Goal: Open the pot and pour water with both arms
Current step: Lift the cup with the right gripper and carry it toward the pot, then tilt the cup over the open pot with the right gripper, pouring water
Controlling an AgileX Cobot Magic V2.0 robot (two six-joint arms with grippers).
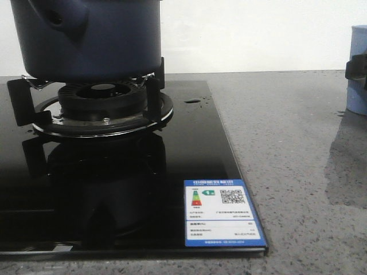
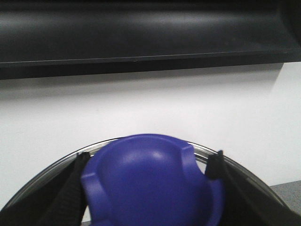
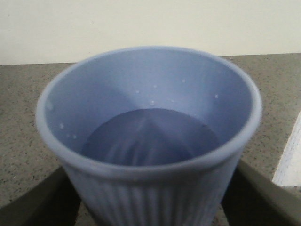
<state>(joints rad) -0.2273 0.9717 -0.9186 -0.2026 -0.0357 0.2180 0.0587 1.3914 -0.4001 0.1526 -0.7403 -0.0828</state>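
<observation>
The dark navy pot (image 1: 86, 34) stands on the gas burner (image 1: 103, 106) at the far left; its top is cut off in the front view. In the left wrist view my left gripper (image 2: 148, 162) is shut on the blue knob (image 2: 150, 183) of a glass lid, whose metal rim (image 2: 42, 176) curves behind the black fingers (image 2: 75, 174). My right gripper (image 3: 150, 200) is shut on a light-blue ribbed cup (image 3: 150, 188), a finger against each side. The cup (image 1: 358, 86) stands on the counter at the far right and holds water (image 3: 150, 136).
A black glass hob (image 1: 114, 189) with an energy label (image 1: 221, 212) covers the left of the grey stone counter (image 1: 298, 172). A white wall runs behind. A dark range hood (image 2: 141, 33) hangs overhead in the left wrist view.
</observation>
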